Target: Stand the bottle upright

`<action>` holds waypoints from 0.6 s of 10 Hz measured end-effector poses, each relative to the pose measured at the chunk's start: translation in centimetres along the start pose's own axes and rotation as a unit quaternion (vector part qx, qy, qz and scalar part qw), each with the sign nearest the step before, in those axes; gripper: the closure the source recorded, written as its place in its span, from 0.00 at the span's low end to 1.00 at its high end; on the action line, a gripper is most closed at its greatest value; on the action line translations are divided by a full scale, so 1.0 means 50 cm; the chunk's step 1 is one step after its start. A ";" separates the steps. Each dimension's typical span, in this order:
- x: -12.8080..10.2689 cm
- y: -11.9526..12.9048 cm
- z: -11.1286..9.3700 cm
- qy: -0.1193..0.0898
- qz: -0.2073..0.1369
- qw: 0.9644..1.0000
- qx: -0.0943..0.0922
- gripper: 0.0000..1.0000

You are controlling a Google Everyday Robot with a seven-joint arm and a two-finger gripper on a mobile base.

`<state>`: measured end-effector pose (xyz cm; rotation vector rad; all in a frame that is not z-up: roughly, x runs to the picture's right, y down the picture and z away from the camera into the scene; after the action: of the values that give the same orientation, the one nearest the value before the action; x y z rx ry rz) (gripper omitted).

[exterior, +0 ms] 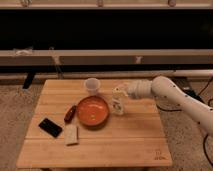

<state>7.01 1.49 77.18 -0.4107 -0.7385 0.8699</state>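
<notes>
The bottle [118,104] is small, slim and white with a pale label. It stands upright on the wooden table [125,140], just right of the orange bowl [92,110]. My gripper [121,91] is at the end of the white arm [165,90], which reaches in from the right. It sits right at the bottle's top, slightly to the upper right. I cannot tell whether it still touches the bottle.
A translucent whitish cup [92,85] stands behind the bowl. A red-brown object [70,113] lies left of the bowl. A black flat device [50,127] and a pale flat packet [72,134] lie at the front left. A dark shelf runs behind the table.
</notes>
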 end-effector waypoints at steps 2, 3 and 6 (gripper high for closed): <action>0.012 0.003 -0.008 0.000 0.003 1.000 -0.001 0.22; 0.022 0.006 -0.012 0.003 0.003 1.000 0.000 0.20; 0.041 0.018 -0.033 0.001 0.012 1.000 0.000 0.20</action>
<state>8.58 3.59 76.37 -0.4206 -0.7332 0.8918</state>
